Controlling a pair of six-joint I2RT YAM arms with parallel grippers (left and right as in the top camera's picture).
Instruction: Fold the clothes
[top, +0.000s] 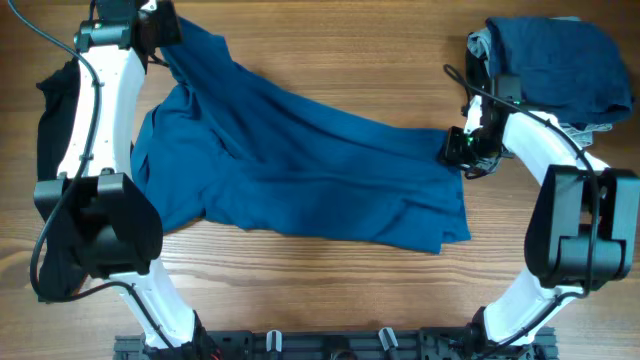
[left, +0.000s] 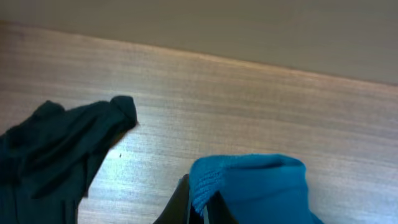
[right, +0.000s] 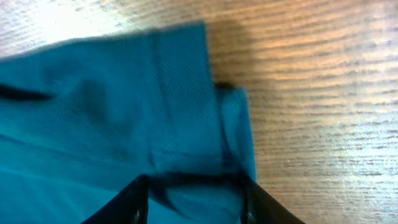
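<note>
The left gripper (left: 198, 208) is closed on a bunched corner of the blue shirt (left: 255, 186). In its wrist view the two dark fingers sit close together and the ribbed edge of the cloth bulges up just above them. From overhead, that gripper (top: 160, 30) is at the far left of the table (top: 350, 290), with the fabric running away from it toward the right and near side.

The right gripper (right: 194, 193) stands open. Its fingers (right: 138, 200) are well apart, with the shirt's hem (right: 93, 112) lying between them and a small flap of cloth folded over by the right-hand finger. I cannot tell whether the pads are touching the fabric. Overhead, this gripper (top: 462, 150) sits at the right-hand edge of the garment, about midway between near and far.

The shirt (top: 300, 160) itself is stretched across the middle of the table. It is drawn narrow at the far left corner, and it widens into a rumpled sheet toward the near right.

Beyond it on the left, a black garment (top: 52, 100) lies crumpled under the left arm. It also shows in the left wrist view (left: 56, 149), apart from the blue cloth, with bare wood (left: 249, 106) between them. At the far right corner sits a pile of clothes (top: 560, 55), dark blue on top and something grey beneath.
</note>
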